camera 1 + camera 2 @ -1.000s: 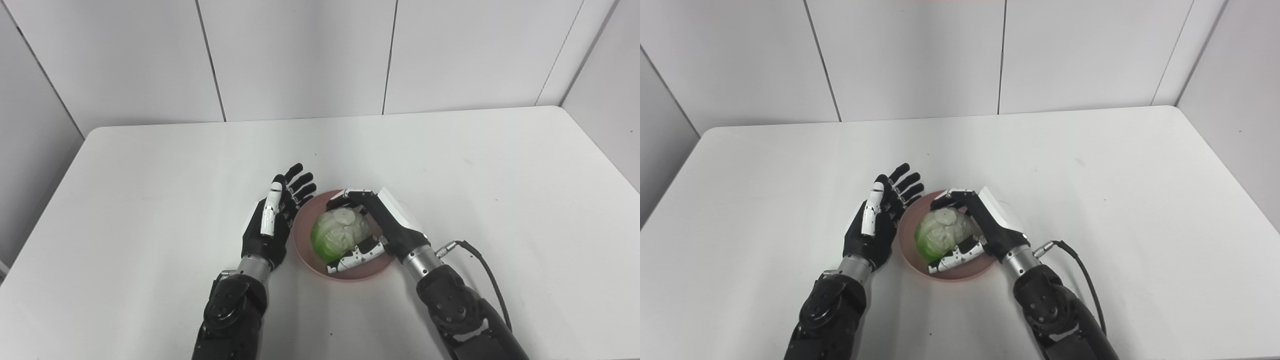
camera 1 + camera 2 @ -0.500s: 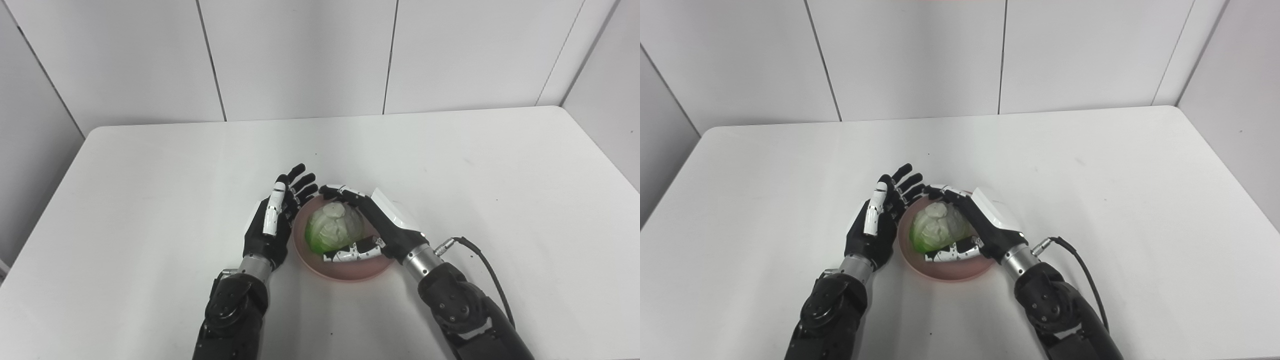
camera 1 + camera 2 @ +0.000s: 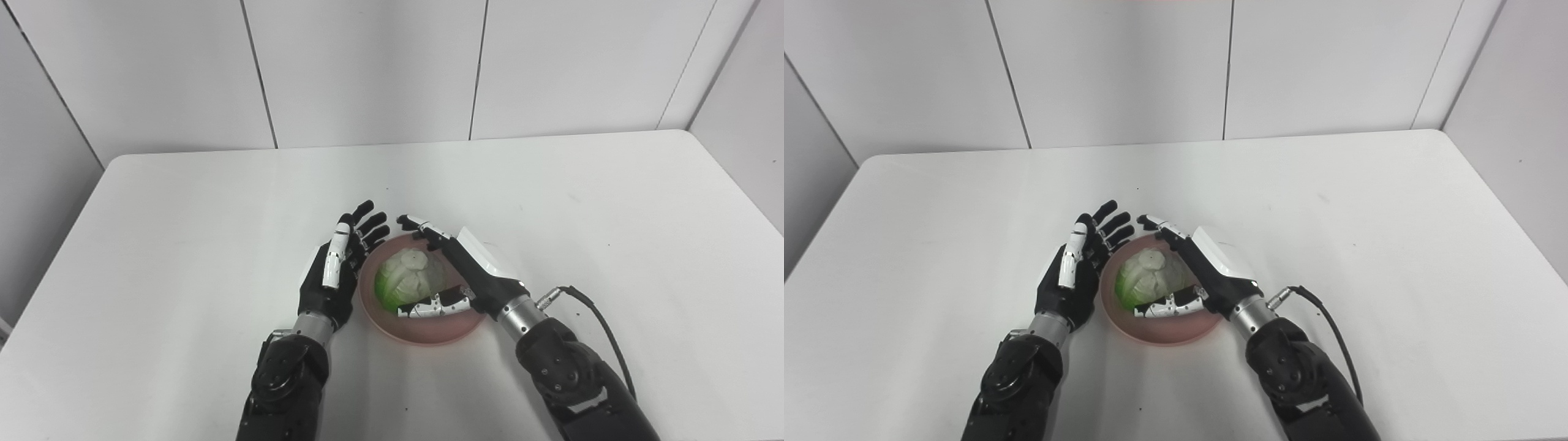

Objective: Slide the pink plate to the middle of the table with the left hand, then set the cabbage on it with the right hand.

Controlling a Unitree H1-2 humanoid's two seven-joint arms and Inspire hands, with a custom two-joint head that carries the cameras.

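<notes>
The cabbage [image 3: 407, 278] sits in the pink plate [image 3: 429, 327], which lies on the white table [image 3: 184, 202] about midway between its left and right edges, nearer the front edge. The right hand [image 3: 468, 275] cups the cabbage's right side with fingers loosely bent and open, no grip on it. The left hand [image 3: 334, 272] stands edge-up just beside the plate's left rim, fingers apart, holding nothing.

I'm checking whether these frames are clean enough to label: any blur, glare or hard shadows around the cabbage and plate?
Left eye view: sharp, even light; the cabbage and pink plate show clear edges, with only a faint soft shadow under the left hand. Right eye view: equally sharp; the white shell of the right hand is bright, no glare hides detail.
</notes>
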